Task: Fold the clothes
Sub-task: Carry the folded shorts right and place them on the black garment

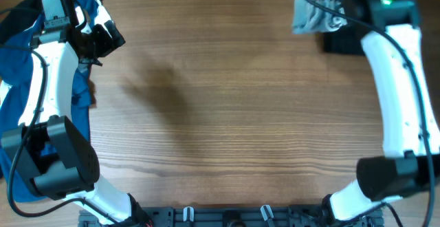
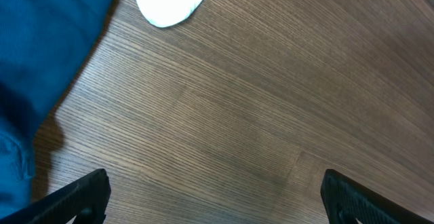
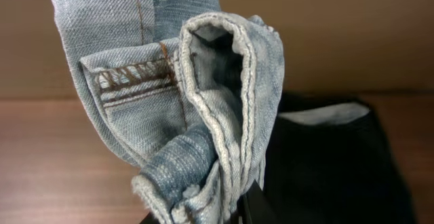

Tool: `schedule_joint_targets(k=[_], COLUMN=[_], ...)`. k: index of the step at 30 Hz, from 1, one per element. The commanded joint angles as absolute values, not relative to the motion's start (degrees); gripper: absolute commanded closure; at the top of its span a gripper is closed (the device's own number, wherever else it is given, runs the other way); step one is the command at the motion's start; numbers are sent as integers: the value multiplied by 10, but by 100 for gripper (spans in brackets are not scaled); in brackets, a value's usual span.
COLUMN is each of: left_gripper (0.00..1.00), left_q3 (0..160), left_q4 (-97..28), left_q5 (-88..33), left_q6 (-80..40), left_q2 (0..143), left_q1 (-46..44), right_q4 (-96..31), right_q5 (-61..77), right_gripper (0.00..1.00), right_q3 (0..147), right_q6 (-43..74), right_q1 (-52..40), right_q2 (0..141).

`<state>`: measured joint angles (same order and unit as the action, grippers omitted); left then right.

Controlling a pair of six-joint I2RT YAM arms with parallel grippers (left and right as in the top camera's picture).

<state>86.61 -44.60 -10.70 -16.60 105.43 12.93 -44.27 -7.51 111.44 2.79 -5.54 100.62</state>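
Note:
The pale light-blue denim shorts (image 3: 183, 95) hang bunched from my right gripper (image 3: 230, 210), which is shut on them; orange stitching and a hemmed edge show. In the overhead view the shorts (image 1: 313, 12) are lifted at the table's far right corner under the right gripper (image 1: 337, 10). My left gripper (image 1: 103, 41) is open and empty at the far left, over bare wood; its two black fingertips show wide apart in the left wrist view (image 2: 217, 200).
A deep-blue garment (image 1: 17, 69) lies along the left edge, also in the left wrist view (image 2: 41, 54). A dark garment (image 3: 339, 163) lies beside the shorts at the far right (image 1: 340, 42). A white object (image 2: 169, 0) sits near the blue garment.

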Motion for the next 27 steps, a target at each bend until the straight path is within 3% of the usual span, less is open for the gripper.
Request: schedule_joint_targets(k=[1,7,14,21,27], left_gripper=[0,0,0,0,0], left_q3=[862,862,862,862,862], left_q4=[-444,-445,-456,-460,-459], left_q5=[-104,-104,-104,-104,-104], left_q6=[-154,-154,-154,-154,-154], left_q2=[1061,1061,1061,1061,1061], left_q1=[130,130,130,130,130], right_q4=[-451,-505,-592,-579,-485], right_q5=[-96,-297,-322,-302,-287], right_gripper=[96,96,96,96,96], right_q3=[1123,1123,1120,1120,1120], right_q6=[94,472,861,885,853], right_q1=[-4,23,32,72,91], right_q2=[984,984,1011,1067,1143])
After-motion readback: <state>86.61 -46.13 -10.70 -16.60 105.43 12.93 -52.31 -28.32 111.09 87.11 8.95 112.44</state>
